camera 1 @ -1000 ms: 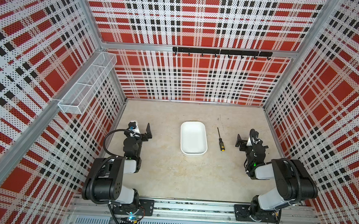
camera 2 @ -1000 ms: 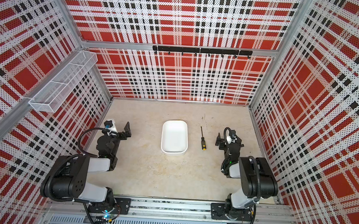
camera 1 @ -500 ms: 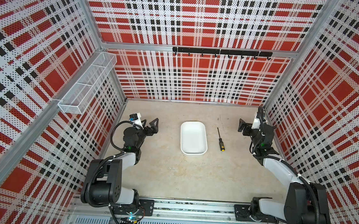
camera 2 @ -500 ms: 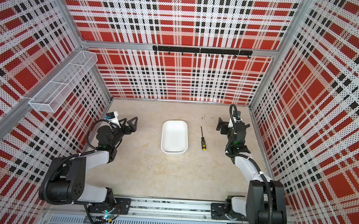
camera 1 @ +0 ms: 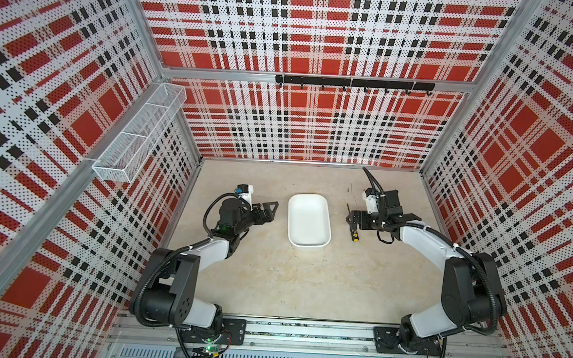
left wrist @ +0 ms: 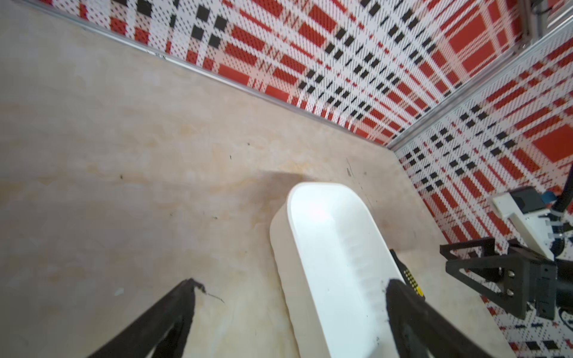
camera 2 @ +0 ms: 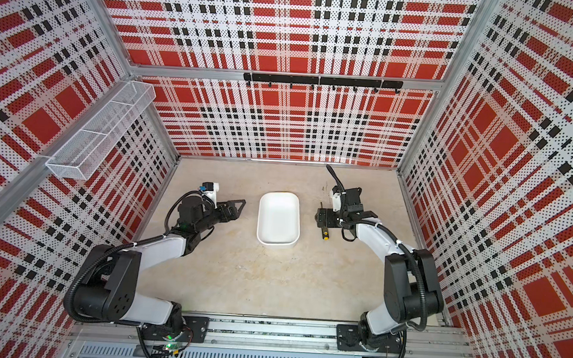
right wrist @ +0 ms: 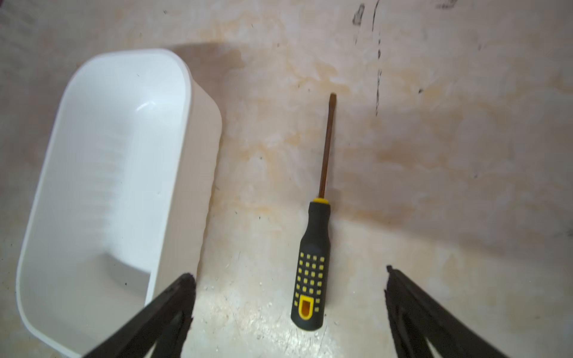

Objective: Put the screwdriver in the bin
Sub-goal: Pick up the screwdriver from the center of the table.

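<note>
Present: one screwdriver [right wrist: 313, 263], one bin [camera 1: 308, 222], two grippers. The screwdriver lies flat on the table [camera 1: 289, 282] just right of the bin, long axis parallel to the bin's long side, tip toward the back wall [camera 1: 315, 127]. The right gripper [right wrist: 289, 276] is spread wide astride its handle, gripping nothing; the left gripper [left wrist: 292, 282] is likewise spread, empty.

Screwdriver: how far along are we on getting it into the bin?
Done: the right pincer hangs open above the screwdriver, lined up with its handle. In hand: nothing gripped; the tool lies on the table beside the empty bin. Left: close on the handle, lift, carry across, release.
</note>
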`<state>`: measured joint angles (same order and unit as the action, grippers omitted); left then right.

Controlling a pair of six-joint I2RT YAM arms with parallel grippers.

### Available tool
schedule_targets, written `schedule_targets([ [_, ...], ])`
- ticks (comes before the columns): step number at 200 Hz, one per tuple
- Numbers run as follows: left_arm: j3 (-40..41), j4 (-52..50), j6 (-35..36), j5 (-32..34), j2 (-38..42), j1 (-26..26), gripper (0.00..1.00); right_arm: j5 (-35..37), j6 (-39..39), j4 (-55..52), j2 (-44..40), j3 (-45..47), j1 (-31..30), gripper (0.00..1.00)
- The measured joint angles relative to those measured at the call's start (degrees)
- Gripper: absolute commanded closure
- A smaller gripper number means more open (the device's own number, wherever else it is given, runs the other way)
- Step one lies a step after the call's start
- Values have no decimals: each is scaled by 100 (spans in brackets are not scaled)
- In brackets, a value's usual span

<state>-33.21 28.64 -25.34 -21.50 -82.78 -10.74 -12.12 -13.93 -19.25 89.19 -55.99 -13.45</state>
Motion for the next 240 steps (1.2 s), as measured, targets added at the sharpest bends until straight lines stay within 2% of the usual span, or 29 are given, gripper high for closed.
schedule_targets([
  [45, -181, -1040, 114, 229, 0, -234, 2, -9, -201, -181, 214, 0, -13, 7],
  [126, -494, -1834, 120, 199, -114, -249, 2, 105, -356, -459, 901, -396, -229, 14],
  [206, -756, -2415, 140, 199, -365, -256, 2, 590, -304, -922, 1244, -820, -369, 30],
  [240, -778, -2531, 146, 186, -389, -256, 2, 678, -262, -1047, 1325, -826, -389, 39],
])
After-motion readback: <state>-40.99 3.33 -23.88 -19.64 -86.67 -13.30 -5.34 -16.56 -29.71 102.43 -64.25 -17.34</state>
